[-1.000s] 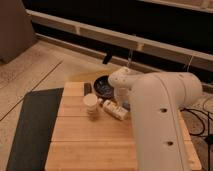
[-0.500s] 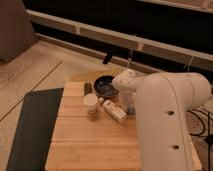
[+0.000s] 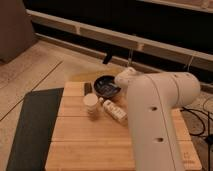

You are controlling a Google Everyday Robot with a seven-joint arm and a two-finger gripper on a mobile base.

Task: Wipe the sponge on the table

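A small dark block that looks like the sponge (image 3: 88, 88) lies on the wooden table (image 3: 80, 145), just left of a dark bowl (image 3: 106, 84). My big white arm (image 3: 155, 120) reaches in from the right. Its far end, with the gripper (image 3: 120, 82), is at the bowl's right rim, a short way right of the sponge. The arm's own body covers much of the gripper.
A white cup (image 3: 91, 104) stands in front of the bowl, and a pale bottle (image 3: 115, 111) lies on its side next to it. A dark mat (image 3: 32, 127) lies left of the table. A railing and wall run behind, and cables trail on the floor at right.
The far end of the arm has drifted slightly to the right beside the bowl. The sponge, cup and bottle have stayed in place.
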